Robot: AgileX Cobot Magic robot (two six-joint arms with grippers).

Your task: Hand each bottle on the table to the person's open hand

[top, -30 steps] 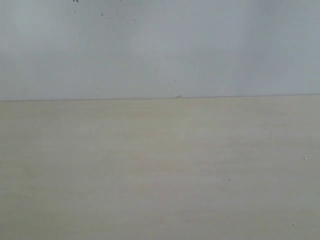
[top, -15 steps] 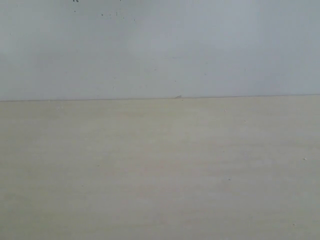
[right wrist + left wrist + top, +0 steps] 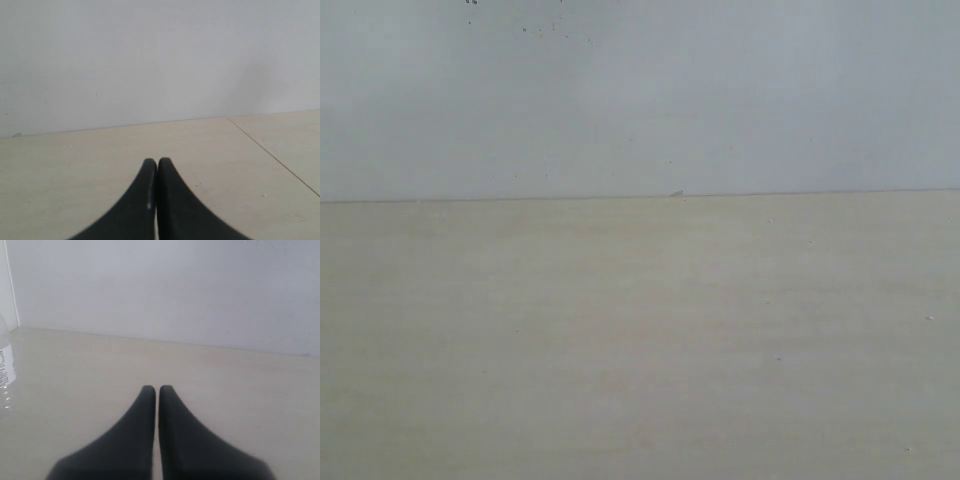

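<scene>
Hovering low over the table (image 3: 640, 340), the left gripper (image 3: 156, 388) has its two black fingers pressed together with nothing between them, and the right gripper (image 3: 154, 161) is likewise clenched on nothing. One clear plastic bottle (image 3: 4, 375) stands on the tabletop. Only a sliver of its labelled side shows at the margin of the left wrist view, well apart from the jaws and off to one side rather than ahead. It looks light and thin-walled, likely to dent under a hard squeeze and smooth enough to slip, so the mid-body near the label seems the safest hold once the fingers part. No other bottle and no open hand appear; the exterior view shows only tabletop and a pale wall (image 3: 640, 100).
</scene>
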